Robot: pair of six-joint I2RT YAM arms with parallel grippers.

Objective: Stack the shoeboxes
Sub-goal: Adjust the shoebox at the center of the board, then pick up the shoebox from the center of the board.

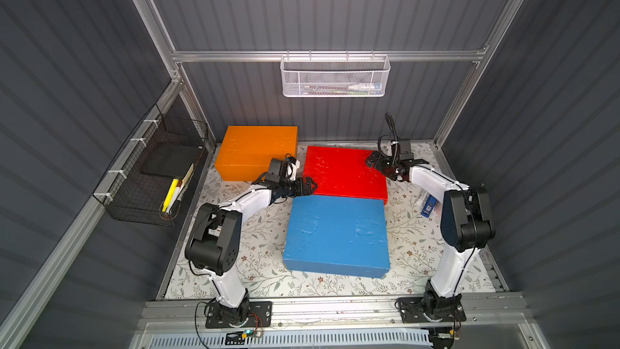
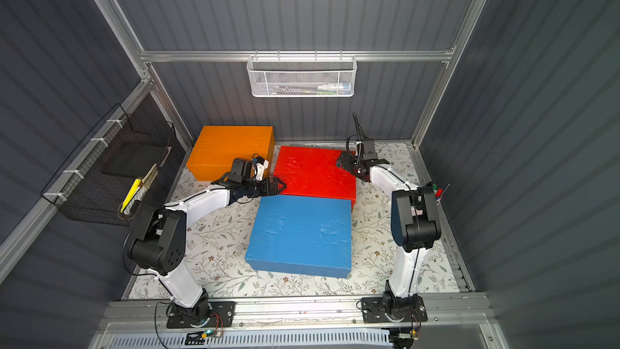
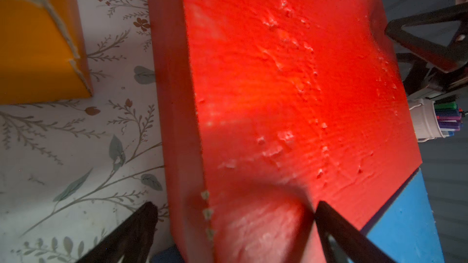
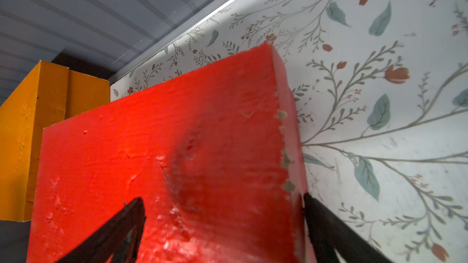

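Note:
Three shoeboxes lie on the floral table. In both top views the orange shoebox is at the back left. The red shoebox is at the back middle, and the blue shoebox lies in front of it, against its front edge. My left gripper is open at the red shoebox's front left corner, with one finger over the lid and one beside the side wall. My right gripper is open at the red shoebox's back right corner, straddling the lid edge likewise. I cannot tell whether the red one is lifted.
A white mesh basket hangs on the back wall. A black wire basket on the left wall holds a black slab and a yellow marker. A cup of pens and a small blue item sit by the right arm.

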